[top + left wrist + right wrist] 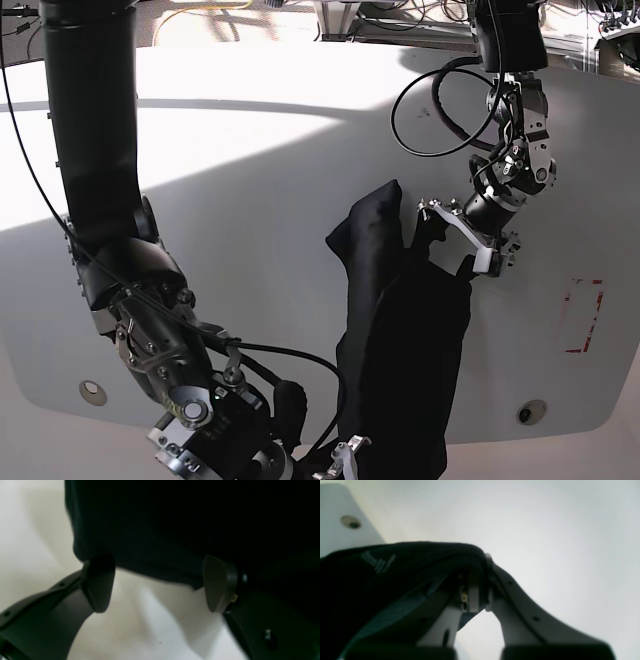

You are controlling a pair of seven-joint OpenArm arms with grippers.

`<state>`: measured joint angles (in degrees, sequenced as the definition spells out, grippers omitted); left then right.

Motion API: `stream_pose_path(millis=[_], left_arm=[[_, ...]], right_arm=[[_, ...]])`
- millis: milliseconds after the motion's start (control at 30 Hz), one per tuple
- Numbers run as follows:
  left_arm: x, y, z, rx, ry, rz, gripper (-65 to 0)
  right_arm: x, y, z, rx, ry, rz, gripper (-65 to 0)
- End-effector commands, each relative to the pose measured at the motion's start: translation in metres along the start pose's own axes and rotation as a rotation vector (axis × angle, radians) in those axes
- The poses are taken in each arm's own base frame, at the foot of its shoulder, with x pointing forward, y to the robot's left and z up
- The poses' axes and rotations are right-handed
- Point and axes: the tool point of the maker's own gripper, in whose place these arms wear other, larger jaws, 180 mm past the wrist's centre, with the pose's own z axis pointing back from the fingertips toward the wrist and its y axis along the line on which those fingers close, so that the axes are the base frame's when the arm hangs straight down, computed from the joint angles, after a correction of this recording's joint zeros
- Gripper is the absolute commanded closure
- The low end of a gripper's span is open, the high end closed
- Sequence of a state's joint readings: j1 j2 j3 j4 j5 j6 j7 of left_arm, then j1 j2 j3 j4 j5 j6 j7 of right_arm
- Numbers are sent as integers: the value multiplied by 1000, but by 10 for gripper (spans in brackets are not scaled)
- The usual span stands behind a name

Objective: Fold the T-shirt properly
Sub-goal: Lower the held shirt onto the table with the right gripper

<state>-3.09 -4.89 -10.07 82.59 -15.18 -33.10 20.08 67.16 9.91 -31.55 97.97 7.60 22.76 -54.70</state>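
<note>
The black T-shirt (pixel 400 340) hangs bunched in a long strip, from my right gripper at the front down to the white table at mid-table. My left gripper (pixel 455 235) stands open at the shirt's upper right edge. In the left wrist view its two dark fingers (pixel 98 585) are wide apart, and the shirt's edge (pixel 160 530) reaches just between their tips without being pinched. My right gripper (pixel 335 460) is high above the table. It is shut (pixel 482 565) on a fold of the black cloth (pixel 395 585), which drapes over the left finger.
The white table (pixel 250 180) has a round hole near each front corner (pixel 92 392) (pixel 530 412). A red outline mark (pixel 585 315) sits to the right of the shirt. A black cable loop (pixel 440 110) hangs from the left arm. Cables and frames stand beyond the table's far edge.
</note>
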Motion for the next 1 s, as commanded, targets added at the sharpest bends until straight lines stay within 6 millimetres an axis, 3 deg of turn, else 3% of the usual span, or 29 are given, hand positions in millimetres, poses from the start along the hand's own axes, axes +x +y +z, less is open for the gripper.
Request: stream_pose_path(millis=[0, 167, 567, 967], left_arm=[[22, 7, 2, 0, -59, -23, -510], [22, 8, 3, 1, -58, -25, -510], [21, 8, 3, 2, -55, -26, -510], [4, 11, 1, 4, -18, 3, -510]], right_arm=[[-10, 11, 3, 3, -5, -26, -2], [-60, 35, 10, 6, 74, -108, -2], [-151, 86, 42, -52, 248, -144, -2], [-253, 99, 94, -153, 491, -208, -2]])
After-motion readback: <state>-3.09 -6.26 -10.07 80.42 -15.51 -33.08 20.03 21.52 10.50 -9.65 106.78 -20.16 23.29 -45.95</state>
